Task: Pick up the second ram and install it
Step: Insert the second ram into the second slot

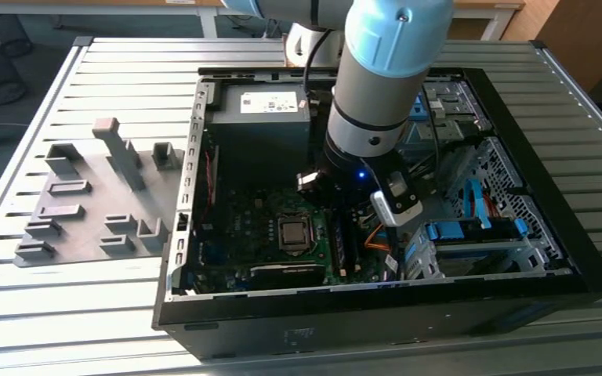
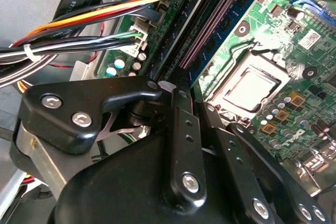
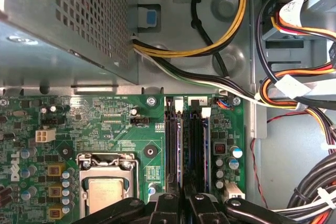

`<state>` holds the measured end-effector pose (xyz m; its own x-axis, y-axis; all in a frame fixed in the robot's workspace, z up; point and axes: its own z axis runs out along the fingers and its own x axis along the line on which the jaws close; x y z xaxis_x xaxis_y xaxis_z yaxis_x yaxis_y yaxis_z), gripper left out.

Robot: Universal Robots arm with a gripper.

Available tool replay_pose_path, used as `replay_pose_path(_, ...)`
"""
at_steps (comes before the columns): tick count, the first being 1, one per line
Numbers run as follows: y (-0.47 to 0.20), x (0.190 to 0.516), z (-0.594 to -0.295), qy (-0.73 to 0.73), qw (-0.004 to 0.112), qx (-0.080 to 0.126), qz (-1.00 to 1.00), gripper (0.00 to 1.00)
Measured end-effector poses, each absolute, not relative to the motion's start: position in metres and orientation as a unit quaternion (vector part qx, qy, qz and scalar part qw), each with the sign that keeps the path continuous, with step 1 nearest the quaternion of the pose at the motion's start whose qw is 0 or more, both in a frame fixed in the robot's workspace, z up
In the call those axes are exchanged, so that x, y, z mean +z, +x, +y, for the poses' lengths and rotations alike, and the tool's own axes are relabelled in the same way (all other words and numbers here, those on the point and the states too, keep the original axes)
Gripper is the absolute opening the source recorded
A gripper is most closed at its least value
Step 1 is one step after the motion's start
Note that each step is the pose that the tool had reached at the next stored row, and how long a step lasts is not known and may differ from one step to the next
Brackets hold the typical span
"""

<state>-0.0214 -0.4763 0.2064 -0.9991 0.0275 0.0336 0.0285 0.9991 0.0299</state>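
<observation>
My gripper is down inside the open computer case, over the memory slots beside the processor socket. Its two black fingers are drawn close together, and the second ram, a thin blue-green board, runs edge-on between them. The stick stands upright along one slot, one end under my fingertips. I cannot tell whether it is fully seated. White slot latches sit at the far end. In the exterior view the arm's wrist hides part of the slots.
The power supply lies beyond the slots. Bundles of coloured cables and black wires run close beside the fingers. A drive cage fills the case on the exterior view's right. A grey fixture plate lies outside on the slatted table.
</observation>
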Motion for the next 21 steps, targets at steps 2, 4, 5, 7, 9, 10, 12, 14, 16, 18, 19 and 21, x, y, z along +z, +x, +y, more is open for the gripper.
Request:
replay_pose_path(2, -0.0214, 0.2063, -0.4762, -0.014, 0.017, -0.016, -1.000, 0.14)
replay_pose_path(4, -0.0215, 0.2064, -0.4762, -0.014, 0.017, -0.016, -1.000, 0.14)
replay_pose_path(5, -0.0215, 0.2066, -0.4762, -0.014, 0.017, -0.017, -1.000, 0.14)
replay_pose_path(7, -0.0215, 0.2071, -0.4762, -0.014, 0.017, -0.019, -1.000, 0.14)
replay_pose_path(9, -0.0215, 0.2076, -0.4762, -0.014, 0.017, -0.021, -1.000, 0.14)
replay_pose_path(10, -0.0215, 0.2076, -0.4762, -0.014, 0.017, -0.022, -1.000, 0.14)
replay_pose_path(12, -0.0214, 0.2076, -0.4762, -0.014, 0.017, -0.024, -0.999, 0.14)
replay_pose_path(14, -0.0214, 0.2074, -0.4762, -0.014, 0.017, -0.024, -0.999, 0.14)
replay_pose_path(16, -0.0214, 0.2066, -0.4763, -0.014, 0.017, -0.024, -0.999, 0.14)
replay_pose_path(18, -0.0214, 0.2057, -0.4762, -0.014, 0.017, -0.024, -0.999, 0.14)
replay_pose_path(19, -0.0214, 0.2055, -0.4762, -0.014, 0.017, -0.024, -0.999, 0.14)
replay_pose_path(21, -0.0214, 0.2055, -0.4762, -0.014, 0.017, -0.024, -0.999, 0.14)
